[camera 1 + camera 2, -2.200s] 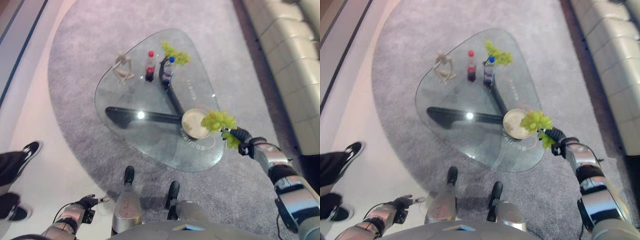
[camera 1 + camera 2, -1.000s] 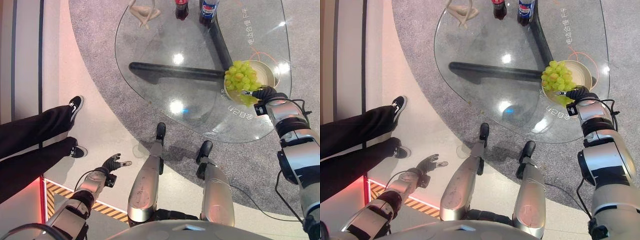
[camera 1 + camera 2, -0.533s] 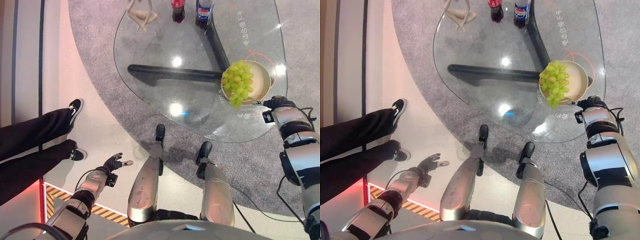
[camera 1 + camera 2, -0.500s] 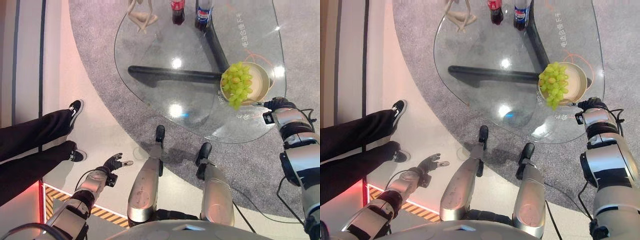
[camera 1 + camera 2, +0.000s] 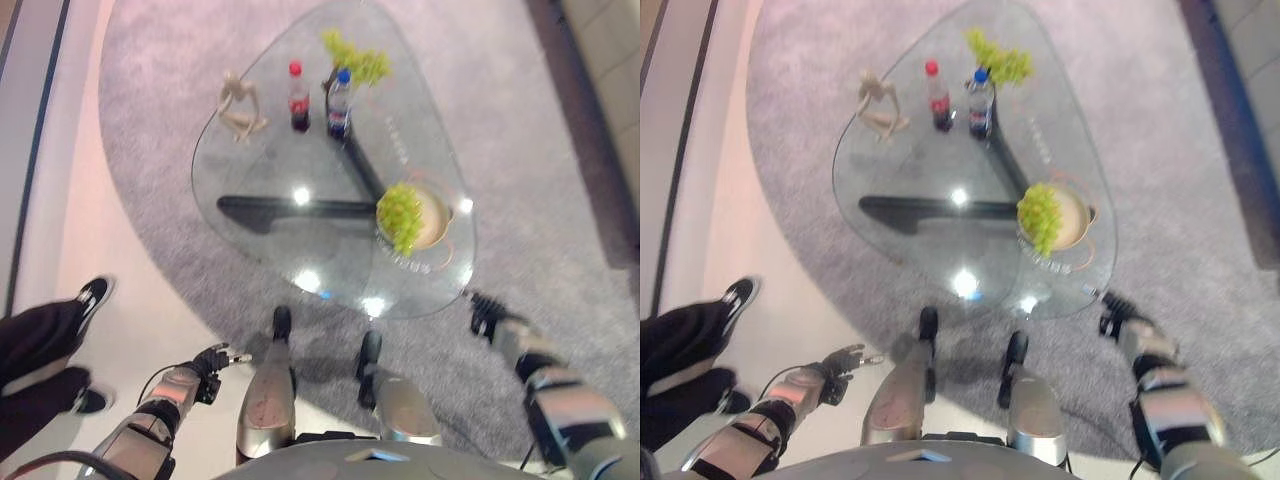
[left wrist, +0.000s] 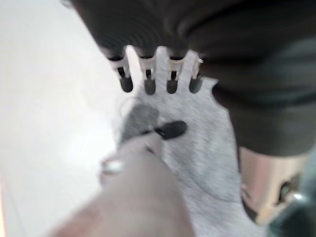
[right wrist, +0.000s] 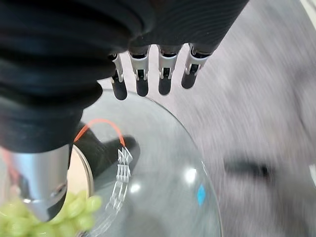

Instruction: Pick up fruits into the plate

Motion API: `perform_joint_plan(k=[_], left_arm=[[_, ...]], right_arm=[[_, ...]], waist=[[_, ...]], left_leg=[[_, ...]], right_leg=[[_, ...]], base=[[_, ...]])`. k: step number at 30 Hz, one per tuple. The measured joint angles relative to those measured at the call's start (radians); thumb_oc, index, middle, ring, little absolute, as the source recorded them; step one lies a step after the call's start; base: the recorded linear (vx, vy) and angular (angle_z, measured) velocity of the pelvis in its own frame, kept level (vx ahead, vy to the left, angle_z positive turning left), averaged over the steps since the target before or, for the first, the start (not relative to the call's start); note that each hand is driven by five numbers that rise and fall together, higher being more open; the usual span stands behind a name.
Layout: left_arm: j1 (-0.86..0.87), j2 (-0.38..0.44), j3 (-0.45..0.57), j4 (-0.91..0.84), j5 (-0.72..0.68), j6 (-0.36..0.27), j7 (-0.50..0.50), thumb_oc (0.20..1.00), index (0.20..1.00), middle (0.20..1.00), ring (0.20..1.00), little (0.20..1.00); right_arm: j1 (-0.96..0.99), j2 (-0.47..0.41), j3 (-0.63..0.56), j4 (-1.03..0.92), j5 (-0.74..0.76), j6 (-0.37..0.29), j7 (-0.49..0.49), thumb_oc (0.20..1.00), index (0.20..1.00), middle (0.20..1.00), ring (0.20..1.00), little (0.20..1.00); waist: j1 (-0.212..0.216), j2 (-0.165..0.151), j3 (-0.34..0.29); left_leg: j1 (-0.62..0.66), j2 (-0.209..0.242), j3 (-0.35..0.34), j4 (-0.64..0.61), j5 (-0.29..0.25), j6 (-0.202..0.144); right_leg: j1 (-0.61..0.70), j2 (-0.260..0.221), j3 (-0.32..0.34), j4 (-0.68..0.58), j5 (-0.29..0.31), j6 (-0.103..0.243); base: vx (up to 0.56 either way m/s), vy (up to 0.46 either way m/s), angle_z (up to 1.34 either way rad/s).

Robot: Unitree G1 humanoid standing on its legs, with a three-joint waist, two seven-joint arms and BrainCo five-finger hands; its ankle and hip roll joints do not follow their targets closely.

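Green grapes in the cream plate on the glass counter, both hands empty.

A bunch of pale green grapes [image 5: 401, 217] lies heaped in the round cream plate [image 5: 434, 218], partly draped over its near rim, on the rounded triangular clear glass counter [image 5: 300, 160] with a dark three-legged base. A second green grape bunch [image 5: 357, 61] sits at the counter's far edge, beside a blue-capped bottle [image 5: 340, 103], a red-capped dark bottle [image 5: 298, 97] and a beige figurine [image 5: 240, 106]. The counter stands on a grey carpet [image 5: 160, 130] bordered by pale floor, where a person's black-trousered legs [image 5: 40, 340] and shoes show. Half a second ago the right hand [image 7: 148, 69] hovered at the plate; now it hangs off the counter's near edge, fingers straight and holding nothing. The left hand [image 6: 158, 74] hangs low over the floor, fingers loose and empty. The camera has also shifted.
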Motion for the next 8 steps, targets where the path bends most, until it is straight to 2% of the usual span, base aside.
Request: perform_joint_plan(k=[2,3,4,6,8], left_arm=[[0.026,-0.038,0.022,0.047,0.004,0.015,0.005,1.0,1.0,1.0,1.0,1.0],[0.039,-0.046,0.025,0.053,0.005,0.015,0.006,1.0,1.0,1.0,1.0,1.0],[0.068,-0.068,0.041,0.062,0.006,0.016,0.01,1.0,1.0,1.0,1.0,1.0],[0.097,-0.102,0.06,0.086,0.006,0.023,0.022,1.0,1.0,1.0,1.0,1.0],[0.128,-0.116,0.072,0.095,0.007,0.045,0.031,1.0,1.0,1.0,1.0,1.0]], right_arm=[[0.106,0.077,-0.004,0.051,0.072,-0.021,0.043,1.0,1.0,1.0,1.0,1.0],[0.122,0.088,-0.005,0.06,0.086,-0.021,0.048,1.0,1.0,1.0,1.0,1.0],[0.167,0.106,-0.012,0.077,0.112,-0.017,0.054,1.0,1.0,1.0,1.0,1.0],[0.194,0.117,-0.041,0.116,0.101,-0.009,0.062,1.0,1.0,1.0,1.0,1.0],[0.235,0.114,-0.028,0.137,-0.002,0.004,0.065,1.0,1.0,1.0,1.0,1.0]], waist=[[-0.022,-0.007,-0.068],[-0.026,-0.006,-0.086],[-0.048,-0.004,-0.114],[-0.061,0.003,-0.14],[-0.067,0.018,-0.189]], left_leg=[[0.035,-0.004,0.015,0.0,-0.021,-0.001],[0.038,-0.003,0.022,0.0,-0.025,-0.002],[0.056,-0.002,0.034,0.0,-0.032,-0.003],[0.087,-0.001,0.052,-0.001,-0.044,-0.003],[0.101,0.002,0.073,-0.005,-0.054,-0.004]], right_leg=[[0.039,-0.002,0.013,-0.028,0.003,0.002],[0.04,-0.001,0.019,-0.031,0.003,0.002],[0.054,-0.001,0.03,-0.039,0.003,0.002],[0.074,-0.001,0.048,-0.043,0.002,0.002],[0.079,0.002,0.072,-0.053,0.002,0.002]], base=[[0.14,0.075,-0.22],[0.15,0.105,-0.29],[0.14,0.112,-0.22],[0.08,0.096,-0.31],[0.04,0.075,-0.41]])
